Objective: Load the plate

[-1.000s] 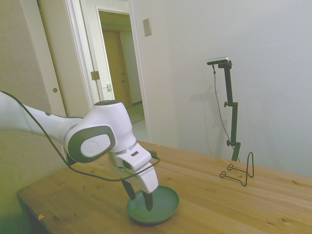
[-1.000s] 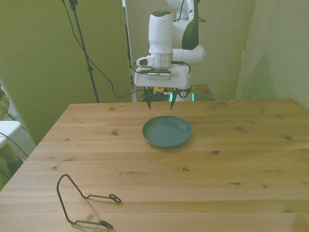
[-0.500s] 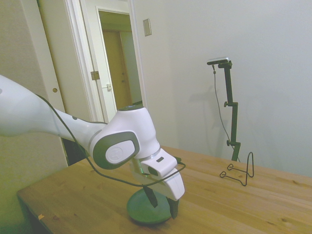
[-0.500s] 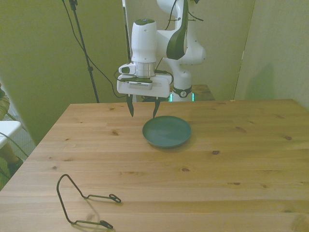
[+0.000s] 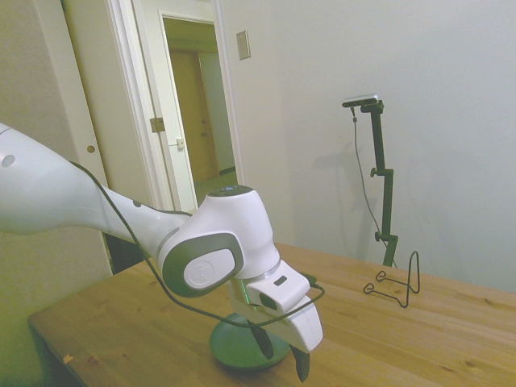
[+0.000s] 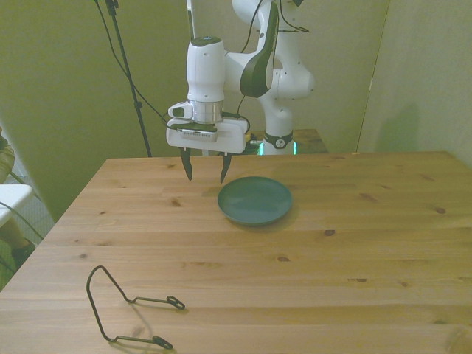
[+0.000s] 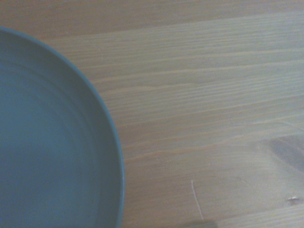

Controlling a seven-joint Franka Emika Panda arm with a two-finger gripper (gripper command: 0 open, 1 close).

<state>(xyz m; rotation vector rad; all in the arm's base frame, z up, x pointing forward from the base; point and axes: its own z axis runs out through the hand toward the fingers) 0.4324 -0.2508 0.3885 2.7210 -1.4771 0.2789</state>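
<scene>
Starting at the near edge in the front view, a black wire stand (image 6: 127, 310) sits on the wooden desk (image 6: 354, 251) toward the front view's left, resting on its two looped feet with its bent loop raised. It carries nothing and stands well apart from everything else. In the side view the same stand (image 5: 397, 284) appears at the far right of the desk.

Farther back, near the middle of the desk, lies the plate (image 6: 254, 200), dark green, round and shallow, flat on the wood with nothing on it. The side view shows the plate (image 5: 238, 348) partly covered by the arm's wrist housing. The wrist view shows one curved portion of the plate's rim (image 7: 108, 142) against bare wood grain; the plate's inner surface is plain.

Beyond the plate's edge on the front view's left, the pincer (image 6: 203, 167) hangs above the desk with its two dark fingers pointing down and clearly spread apart, gripping nothing. Its fingertips are off the wood and beside the plate, not over it. In the side view the pincer (image 5: 281, 356) is likewise open, one finger in front of the plate's rim.

At the far edge of the desk stands the white arm (image 6: 251, 70).
</scene>
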